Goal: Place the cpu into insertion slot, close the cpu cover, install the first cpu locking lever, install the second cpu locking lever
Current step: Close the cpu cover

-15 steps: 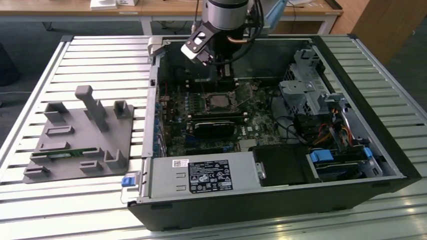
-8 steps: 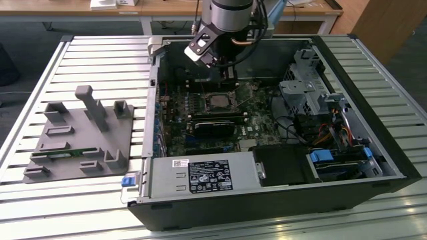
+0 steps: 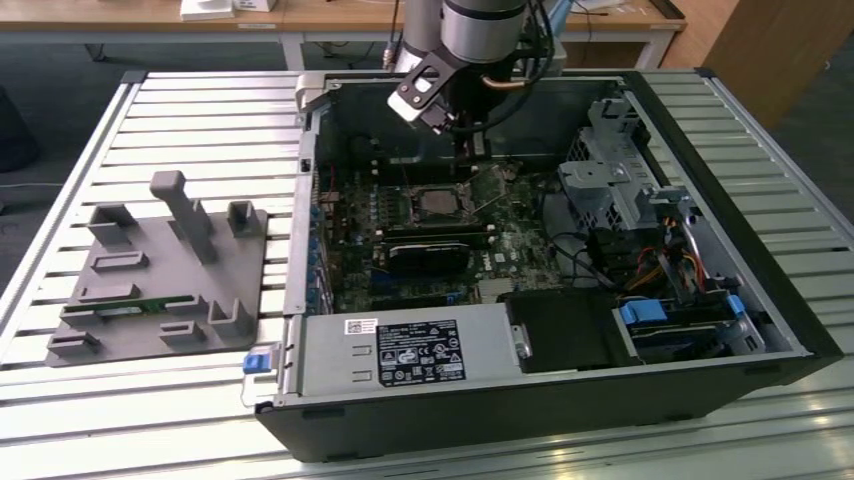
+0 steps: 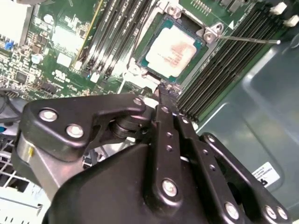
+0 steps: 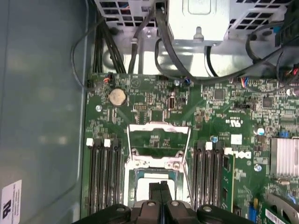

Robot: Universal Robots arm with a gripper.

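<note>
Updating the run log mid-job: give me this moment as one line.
cpu: seated in insertion slot | cpu cover: open, flipped back | gripper: shut, over slot edge

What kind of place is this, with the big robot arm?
Probably a robotics lab or workshop: a robot arm reaches into an open computer case on a slatted metal table, with wooden desks behind.

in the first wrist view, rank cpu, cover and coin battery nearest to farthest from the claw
1. cpu, seated right under the claw
2. cover, open, just beyond the cpu
3. coin battery, farthest, past the cover
</note>
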